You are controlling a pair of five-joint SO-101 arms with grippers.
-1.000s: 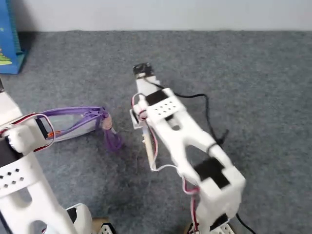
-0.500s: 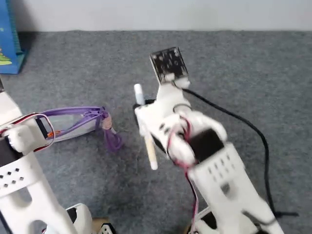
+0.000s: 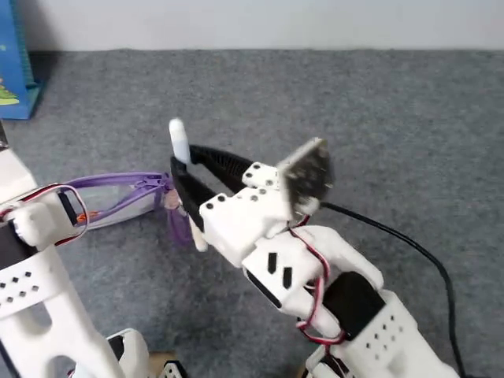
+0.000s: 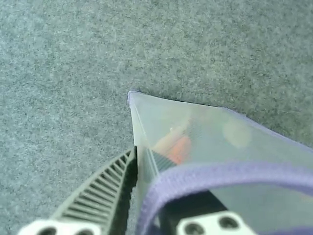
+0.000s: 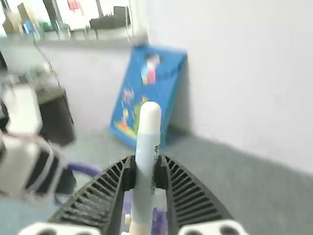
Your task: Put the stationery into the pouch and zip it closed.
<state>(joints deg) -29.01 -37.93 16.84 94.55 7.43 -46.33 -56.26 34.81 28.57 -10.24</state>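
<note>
The grey, felt-covered bench [image 3: 394, 102] carries a clear pouch [image 3: 118, 201] with purple zip near its left edge; a blue box [image 3: 12, 71] stands at its far left corner.

I see soft, even light on the high view: the grey table [image 3: 409, 118] is evenly bright and the right arm [image 3: 315, 268] casts only a faint shadow at lower centre. On the right wrist view the far background [image 5: 73, 19] glares white. On the left wrist view, flat light shines pale through the pouch [image 4: 205, 132]
</note>
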